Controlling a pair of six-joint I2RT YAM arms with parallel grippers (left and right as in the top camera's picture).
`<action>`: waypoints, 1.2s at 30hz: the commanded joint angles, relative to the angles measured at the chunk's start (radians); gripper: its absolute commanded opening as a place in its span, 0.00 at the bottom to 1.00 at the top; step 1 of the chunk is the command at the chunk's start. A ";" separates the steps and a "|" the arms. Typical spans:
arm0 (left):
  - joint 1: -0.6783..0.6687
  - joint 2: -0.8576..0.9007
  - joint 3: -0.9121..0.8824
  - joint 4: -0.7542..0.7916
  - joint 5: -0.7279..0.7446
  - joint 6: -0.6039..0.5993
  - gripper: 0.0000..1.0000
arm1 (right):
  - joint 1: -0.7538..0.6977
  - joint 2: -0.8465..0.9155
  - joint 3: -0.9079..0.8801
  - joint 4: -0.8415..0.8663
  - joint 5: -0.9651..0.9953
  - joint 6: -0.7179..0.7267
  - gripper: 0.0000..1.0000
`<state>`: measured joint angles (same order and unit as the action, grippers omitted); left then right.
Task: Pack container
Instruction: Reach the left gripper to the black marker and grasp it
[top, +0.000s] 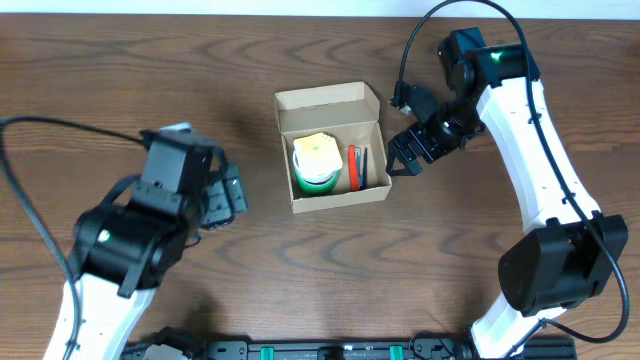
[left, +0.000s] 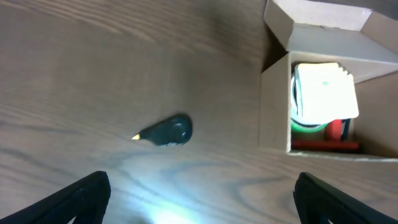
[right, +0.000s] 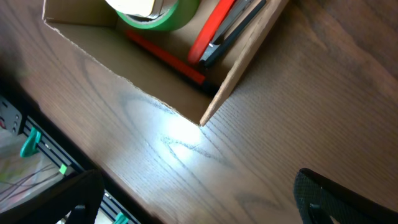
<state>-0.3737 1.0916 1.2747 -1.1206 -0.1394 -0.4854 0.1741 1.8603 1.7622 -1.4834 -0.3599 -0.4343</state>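
The tan cardboard container (top: 333, 197) stands open in the middle of the table, its flap lid (top: 325, 98) folded back at the far side. Inside are a green tape roll with a pale yellow top (top: 317, 162), a red tool and a dark tool (top: 362, 165). It also shows in the left wrist view (left: 273, 106) and the right wrist view (right: 155, 87). My left gripper (top: 225, 200) is open and empty, left of the container. My right gripper (top: 405, 155) is open and empty, just right of the container.
A small black object with a pale tip (left: 166, 131) lies on the wood in the left wrist view, left of the container. A black rail (top: 330, 350) runs along the table's front edge.
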 joint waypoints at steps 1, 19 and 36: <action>0.011 0.035 -0.010 -0.006 0.008 -0.113 0.95 | -0.003 -0.025 0.010 0.000 -0.003 0.008 0.99; 0.131 0.301 -0.023 0.000 0.063 -0.985 0.95 | -0.003 -0.025 0.010 0.001 -0.003 0.008 0.99; 0.191 0.300 -0.390 0.375 0.140 -1.185 0.95 | -0.003 -0.025 0.010 0.002 -0.003 0.008 0.99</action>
<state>-0.2035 1.3880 0.9199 -0.7673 0.0002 -1.6253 0.1741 1.8603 1.7626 -1.4807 -0.3595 -0.4343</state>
